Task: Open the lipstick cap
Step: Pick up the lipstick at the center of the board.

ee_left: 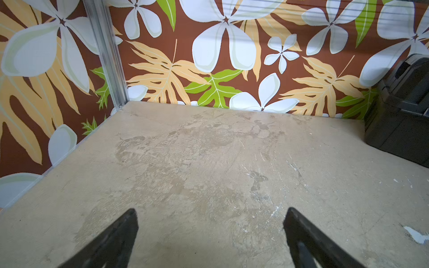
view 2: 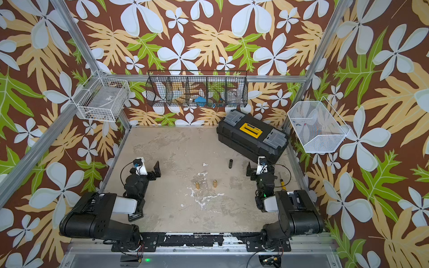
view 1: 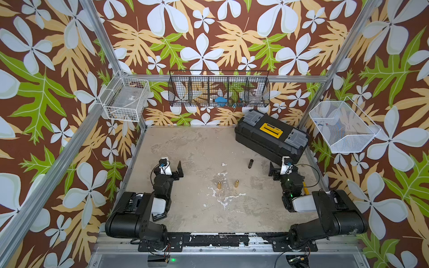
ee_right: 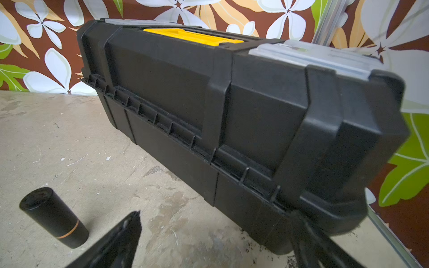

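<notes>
The lipstick is a black tube with a thin orange ring, and it stands upright on the beige table just in front of the black toolbox. In the right wrist view the lipstick stands beside one of my fingers, outside the jaws. My right gripper is open and empty, a short way right of the tube and close to the toolbox. My left gripper is open and empty over bare table at the left.
A black toolbox with a yellow handle lies at the back right. Two small gold cylinders stand mid-table. A yellow-handled item lies by the right arm. Wire baskets hang on the walls.
</notes>
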Controlling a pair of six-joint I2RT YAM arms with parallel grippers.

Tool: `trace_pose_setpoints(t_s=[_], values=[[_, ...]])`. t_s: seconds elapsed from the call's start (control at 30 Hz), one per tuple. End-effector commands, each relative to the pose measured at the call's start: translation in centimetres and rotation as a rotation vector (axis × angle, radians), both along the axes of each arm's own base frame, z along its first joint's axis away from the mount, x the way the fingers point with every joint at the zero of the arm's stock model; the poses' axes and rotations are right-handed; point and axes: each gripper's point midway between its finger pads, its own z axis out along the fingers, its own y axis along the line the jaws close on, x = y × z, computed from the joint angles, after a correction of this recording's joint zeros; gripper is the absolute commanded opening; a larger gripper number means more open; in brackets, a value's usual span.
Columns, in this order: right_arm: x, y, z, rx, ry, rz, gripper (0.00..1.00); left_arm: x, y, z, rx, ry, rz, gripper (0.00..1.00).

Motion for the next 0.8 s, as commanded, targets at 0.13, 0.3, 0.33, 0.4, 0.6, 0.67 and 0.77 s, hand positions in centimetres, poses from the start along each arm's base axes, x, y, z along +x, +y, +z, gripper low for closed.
trace_pose_setpoints(t_s=[0.13,0.3,0.33,0.4,0.6,0.67,0.77], values=[[0.1,0.1,0.3,0.007,-0.011,0.004,1.00,0.0,0.0,0.4,0.006,-0.017,-0.005,1.00],[0.0,0.1,0.4,0.007,-0.014,0.004,1.00,0.0,0.0,0.4,0.006,-0.016,-0.006,1.00],[0.0,0.1,0.4,0.008,-0.014,0.003,1.00,-0.1,0.0,0.3,0.006,-0.014,-0.006,1.00],[0.0,0.1,0.4,0.007,-0.015,0.003,1.00,0.0,-0.1,0.4,0.007,-0.016,-0.006,1.00],[-0.7,0.4,1.1,0.000,-0.046,0.016,1.00,-0.5,-0.3,0.8,0.005,-0.037,-0.020,1.00],[-0.7,0.3,1.6,0.000,-0.051,0.014,1.00,-0.8,-0.1,1.2,0.003,-0.050,-0.011,1.00],[-0.3,0.2,2.5,0.013,-0.026,0.002,1.00,-1.1,0.3,1.9,-0.006,-0.066,0.015,1.00]])
